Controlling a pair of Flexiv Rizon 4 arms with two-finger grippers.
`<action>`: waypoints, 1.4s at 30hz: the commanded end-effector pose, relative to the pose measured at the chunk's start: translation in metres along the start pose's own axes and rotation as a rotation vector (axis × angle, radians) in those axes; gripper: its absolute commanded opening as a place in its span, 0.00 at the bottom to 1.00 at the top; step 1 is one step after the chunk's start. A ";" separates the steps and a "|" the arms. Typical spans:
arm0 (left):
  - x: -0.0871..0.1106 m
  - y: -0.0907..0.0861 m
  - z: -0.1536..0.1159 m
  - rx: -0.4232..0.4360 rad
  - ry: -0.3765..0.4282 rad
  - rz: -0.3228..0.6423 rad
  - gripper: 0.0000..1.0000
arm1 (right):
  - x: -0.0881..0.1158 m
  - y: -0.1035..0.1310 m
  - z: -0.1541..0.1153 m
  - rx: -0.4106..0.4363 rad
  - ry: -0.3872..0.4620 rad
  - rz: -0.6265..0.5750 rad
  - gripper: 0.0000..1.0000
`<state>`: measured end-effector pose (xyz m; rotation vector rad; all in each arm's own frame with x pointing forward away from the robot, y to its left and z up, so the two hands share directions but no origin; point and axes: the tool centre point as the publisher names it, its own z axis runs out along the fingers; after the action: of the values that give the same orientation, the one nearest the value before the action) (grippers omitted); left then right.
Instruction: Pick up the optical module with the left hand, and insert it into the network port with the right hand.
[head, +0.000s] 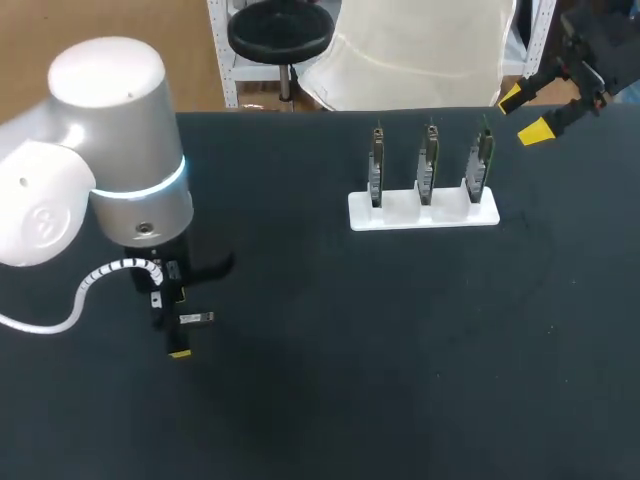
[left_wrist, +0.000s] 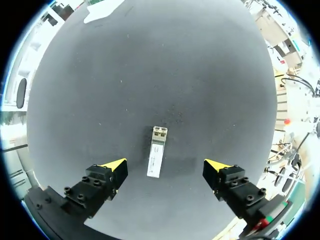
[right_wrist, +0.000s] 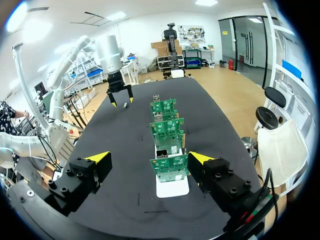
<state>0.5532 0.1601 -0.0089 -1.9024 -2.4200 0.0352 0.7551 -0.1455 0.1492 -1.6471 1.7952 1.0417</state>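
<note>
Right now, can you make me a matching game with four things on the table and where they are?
Things:
1. optical module
2. left tool
3. right tool
4. white stand

Places or states:
A. holds three green boards upright
B. open, raised by the far right corner of the table
C. lying flat on the black table
D. open, one finger on each side of the optical module, not touching it

Pairs: 1-C, 2-D, 3-B, 4-A

Robotics lab bench: a left arm (head: 100, 160) and a right arm (head: 600, 45) flank a black-topped table (head: 330, 400), where three green circuit boards (head: 428, 165) stand upright in a white holder (head: 423, 213) and a small optical module (left_wrist: 156, 151) lies flat.
</note>
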 end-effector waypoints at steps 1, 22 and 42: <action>0.004 0.000 0.007 0.004 -0.012 -0.008 1.00 | 0.000 0.002 0.001 0.006 0.001 0.000 1.00; 0.009 0.001 0.026 0.014 -0.006 -0.076 0.47 | 0.000 0.002 0.001 0.006 0.001 0.000 1.00; 0.004 0.007 0.030 0.010 -0.021 -0.104 0.00 | 0.000 0.002 0.001 0.006 0.001 0.000 1.00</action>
<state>0.5568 0.1678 -0.0216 -1.7752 -2.5234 0.0600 0.7551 -0.1456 0.1492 -1.6471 1.7953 1.0417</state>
